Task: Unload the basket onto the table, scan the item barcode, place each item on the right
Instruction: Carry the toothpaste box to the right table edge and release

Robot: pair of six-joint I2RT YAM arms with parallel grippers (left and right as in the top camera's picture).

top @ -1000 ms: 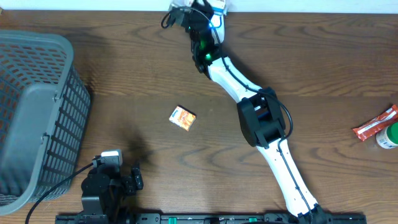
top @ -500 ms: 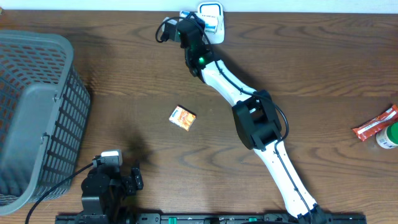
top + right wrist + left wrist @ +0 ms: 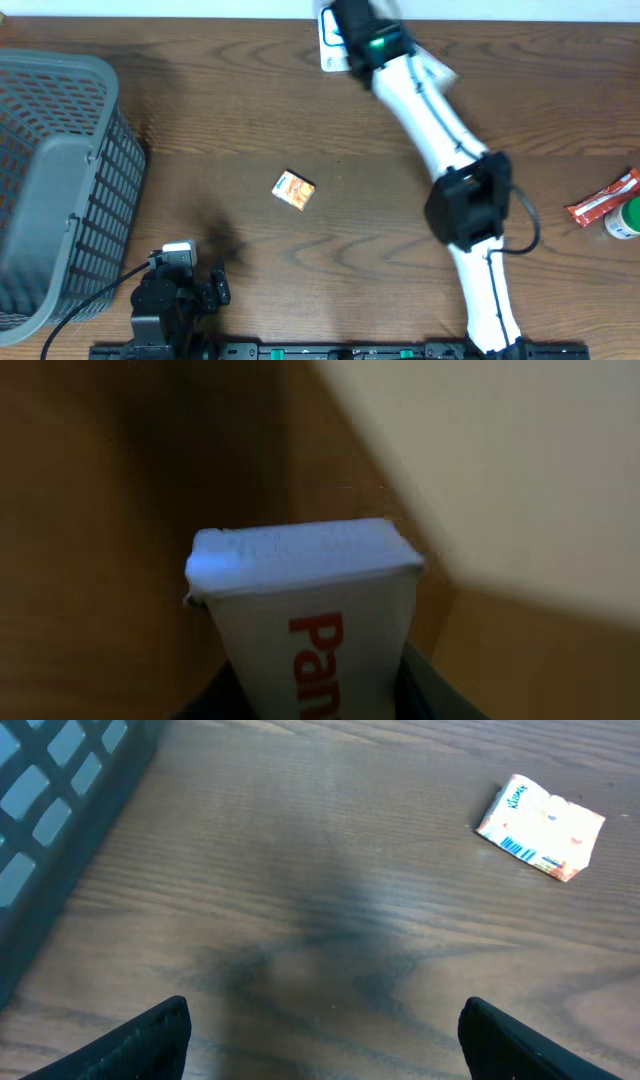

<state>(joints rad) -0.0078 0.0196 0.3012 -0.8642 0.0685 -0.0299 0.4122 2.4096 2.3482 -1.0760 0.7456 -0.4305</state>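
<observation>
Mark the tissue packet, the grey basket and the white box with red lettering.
tissue packet [image 3: 540,828]: left wrist view, centre of its printed face.
grey basket [image 3: 60,60]: overhead view, on its far rim.
white box [image 3: 305,560]: right wrist view, on its pale end face.

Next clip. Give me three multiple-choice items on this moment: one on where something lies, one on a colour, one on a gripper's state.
1. The small packet lies:
A. on the open table
B. inside the grey basket
C. on the floor

2. The lettering on the white box in the right wrist view is:
A. green
B. red
C. black

3. The left gripper has its jaws:
A. shut on the packet
B. shut on nothing
C. open, with nothing between them

Answers:
1. A, since it rests on bare wood to the right of the basket.
2. B, since red letters show on its face.
3. C, since both fingertips stand far apart over bare wood.
</observation>
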